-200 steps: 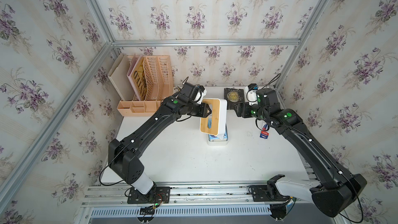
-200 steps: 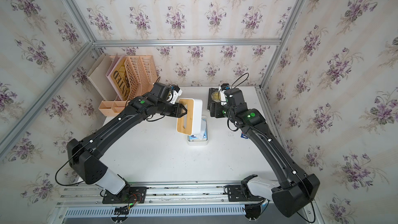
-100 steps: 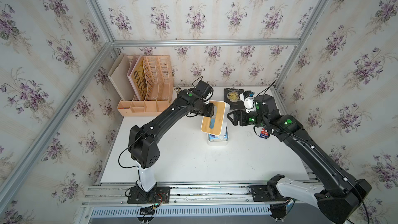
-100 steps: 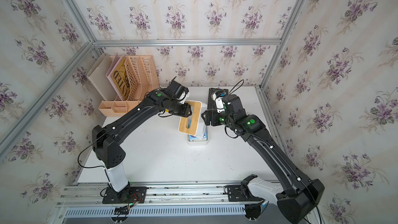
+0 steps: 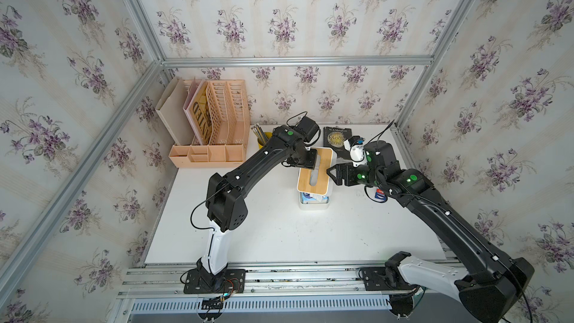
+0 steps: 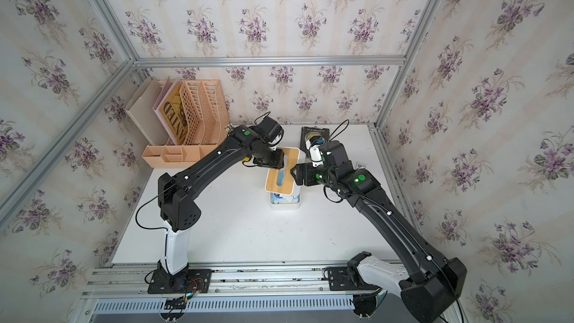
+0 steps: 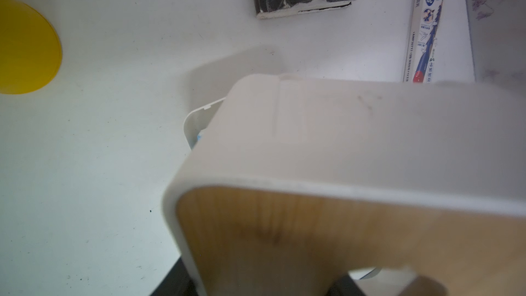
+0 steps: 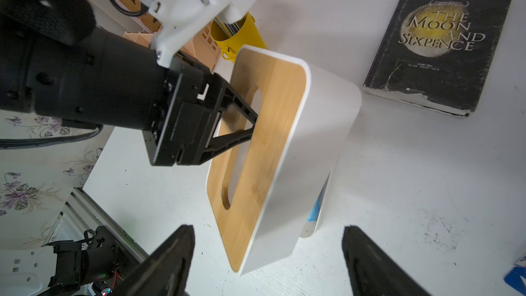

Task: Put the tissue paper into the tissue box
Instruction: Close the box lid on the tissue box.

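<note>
Done: the tissue paper [image 5: 311, 197] lies inside the tissue box [image 5: 313, 207]. Its blue-and-white end shows at the uncovered end of the tub.
Left to do: the lid [image 5: 313, 178] is not seated. It hangs tilted over the tub, so I judge the task nearly finished, with only squaring, lowering and letting go remaining.
Left claw: the left gripper [image 8: 252, 123] is about half open on the bamboo top at the rim of the oblong slot, with one finger reaching into the slot, and it carries the lid.
Right claw: the right gripper [image 5: 331, 173] stands wide and holds nothing. Its tips are just beside the lid's white side wall (whether they touch it I cannot tell).
Lid's lean: the bamboo face is turned toward the left claw and the white wall toward the right claw.
Pack's place: underneath the left claw, below the lid it holds, and ahead of and lower than the right claw's tips.
Tub's place: directly under the lid, between the two claws, flat on the table [image 5: 264, 231].
Watch for: the lid's lower edge catching the tub's rim or the soft pack as it comes down.
</note>
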Tool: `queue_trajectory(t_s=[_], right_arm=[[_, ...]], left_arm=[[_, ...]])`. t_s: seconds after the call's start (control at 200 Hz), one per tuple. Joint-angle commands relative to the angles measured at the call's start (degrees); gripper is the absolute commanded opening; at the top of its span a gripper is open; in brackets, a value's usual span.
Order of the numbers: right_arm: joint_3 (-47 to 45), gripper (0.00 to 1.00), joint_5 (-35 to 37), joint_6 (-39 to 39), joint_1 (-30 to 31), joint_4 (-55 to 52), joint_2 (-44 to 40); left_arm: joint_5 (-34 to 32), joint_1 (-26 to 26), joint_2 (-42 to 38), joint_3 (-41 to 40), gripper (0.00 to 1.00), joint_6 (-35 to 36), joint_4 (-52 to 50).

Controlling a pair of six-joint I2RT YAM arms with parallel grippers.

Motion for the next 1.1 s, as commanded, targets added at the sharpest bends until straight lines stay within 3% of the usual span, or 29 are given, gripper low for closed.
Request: queue_trajectory(t_s=[0.0,0.395,0.579,1.094], right_arm=[[-0.4,0.87,0.0,-0.6,0.0,0.2,-0.6],[-2.5,0.82,-0.1,-1.9,0.0,-0.3,-1.5],[-3.2,0.82,1.0,-2.8,0.0,-0.6,-1.8],[-2.7,0.81,0.9,-2.6,0.0,-1.8,-3.1]], left_arm=[[-0.4,-0.3,0.5,-0.7,0.5,-2.5,1.4],[-2.2,0.8,4.3,-0.6,0.51,-4.4,2.2],[-2.5,1.2,3.6,-4.4,0.51,-5.5,4.2],[-3.0,-0.1,3.3,-2.9,0.5,-5.7,0.8]])
